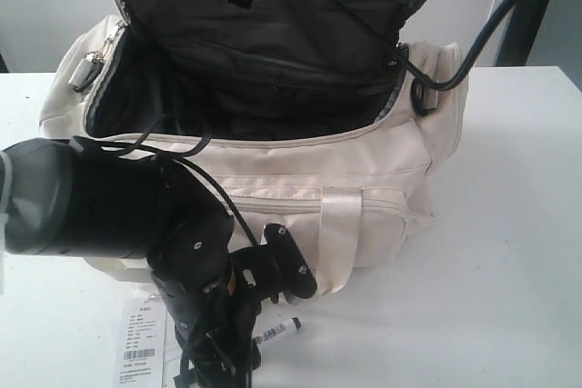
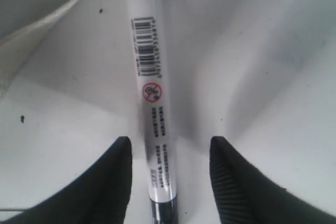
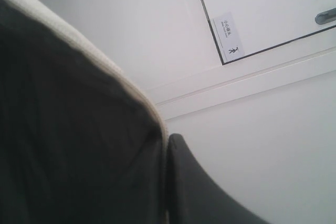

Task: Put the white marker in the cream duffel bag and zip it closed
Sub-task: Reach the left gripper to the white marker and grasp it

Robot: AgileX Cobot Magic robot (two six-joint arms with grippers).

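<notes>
white table (image 1: 509,252) holds marker (image 2: 149,77) between apart left pincer (image 2: 170,144); right pincer (image 3: 168,153) clamps cream bag (image 1: 364,165).

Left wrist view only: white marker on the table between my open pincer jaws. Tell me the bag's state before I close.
Observer: The large cream fabric duffel bag stands just past the slim white black-capped marker, main compartment unzipped, black lining showing.
Operator: Say what holds the flap.
Observer: The right pincer is shut on the raised flap, above the opening.
Operator: Report clutter near the marker.
Observer: A white paper barcode tag lies on the white table, left of the marker in the exterior view.
</notes>
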